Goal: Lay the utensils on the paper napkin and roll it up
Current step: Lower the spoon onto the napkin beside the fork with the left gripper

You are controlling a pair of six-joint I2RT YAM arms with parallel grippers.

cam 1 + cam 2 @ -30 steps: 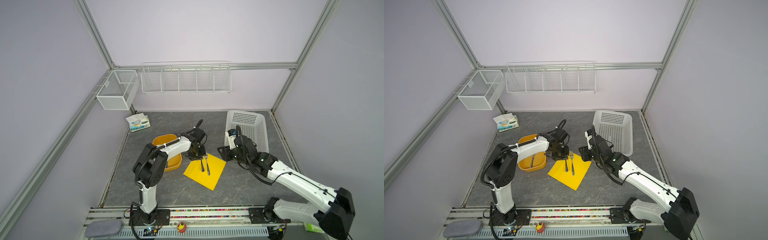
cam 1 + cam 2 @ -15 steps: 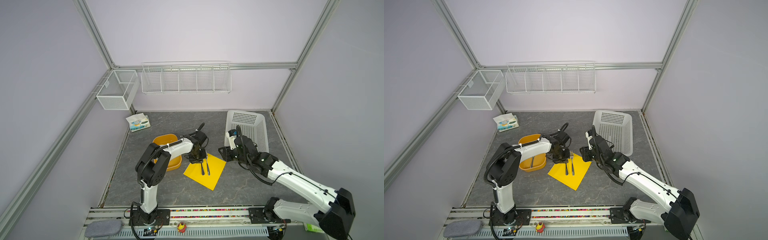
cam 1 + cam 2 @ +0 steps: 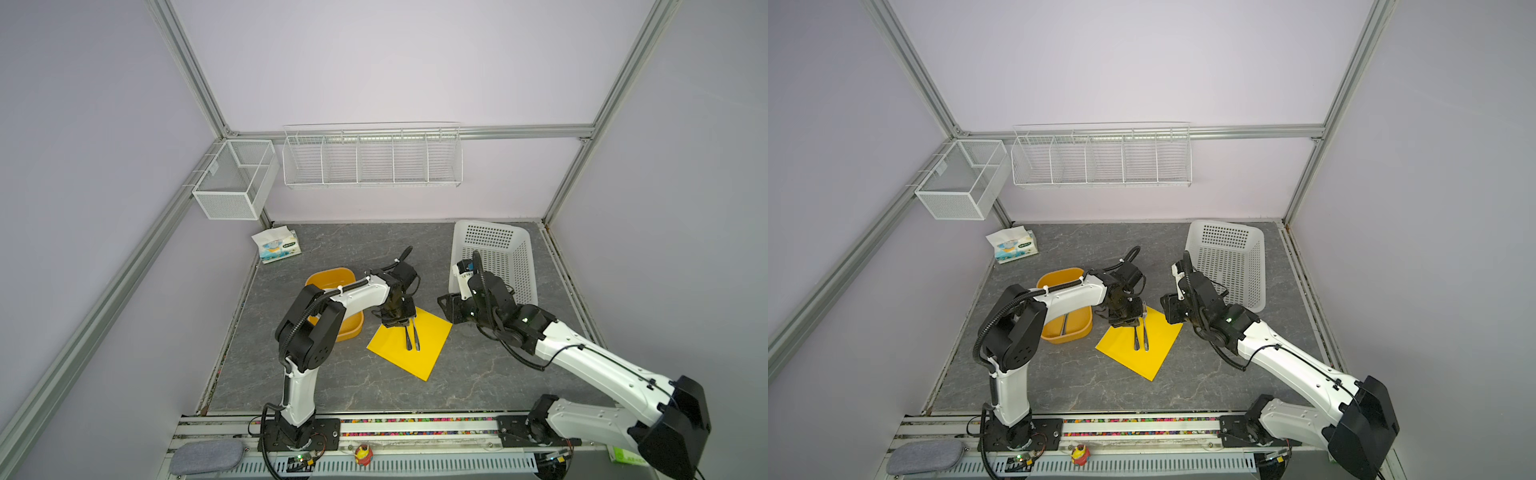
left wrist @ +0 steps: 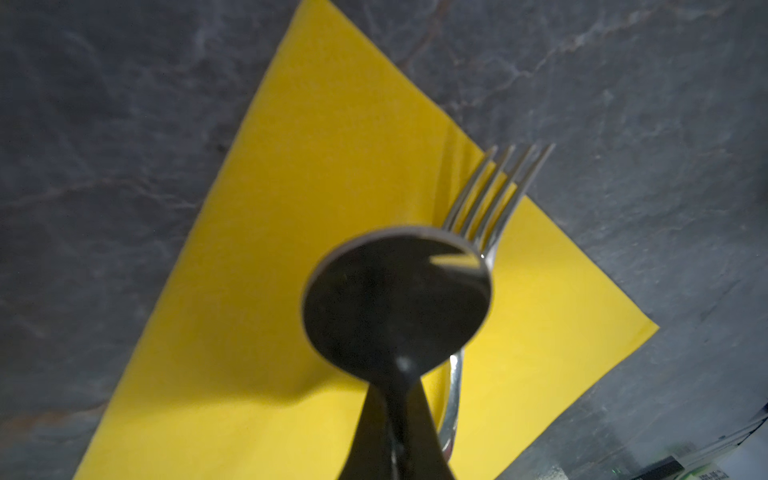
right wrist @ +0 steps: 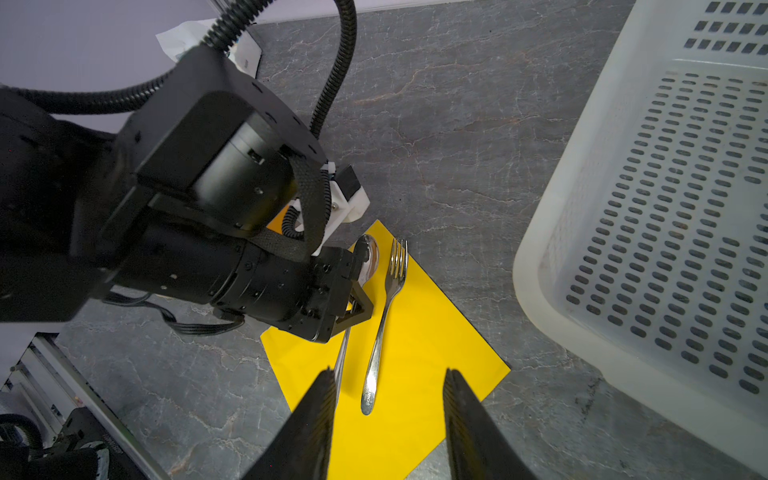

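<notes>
The yellow paper napkin point(image 3: 428, 351) point(image 3: 1156, 357) point(image 4: 311, 199) point(image 5: 419, 357) lies flat on the grey table, one corner pointing to the front. A four-tined fork point(image 3: 417, 340) point(image 3: 1145, 338) point(image 4: 496, 187) point(image 5: 388, 299) rests on it. My left gripper point(image 3: 400, 323) point(image 3: 1126, 321) point(image 4: 395, 451) point(image 5: 358, 309) is shut on a spoon point(image 3: 1136, 338) point(image 4: 395, 299) point(image 5: 369, 257), held low over the napkin and parallel to the fork. Whether the spoon touches the paper I cannot tell. My right gripper point(image 3: 448, 305) point(image 3: 1169, 309) point(image 5: 388, 415) hangs open and empty off the napkin's right corner.
An orange tray point(image 3: 332, 275) point(image 3: 1059, 276) left of the napkin holds another silver piece point(image 3: 1064, 324). A white perforated basket point(image 3: 494, 257) point(image 5: 623, 249) stands at the back right. A tissue pack point(image 3: 276, 247) lies at the back left. Wire racks hang on the walls.
My left gripper has carried the spoon a little toward the front and lower over the napkin, next to the fork. The right arm has stayed still.
</notes>
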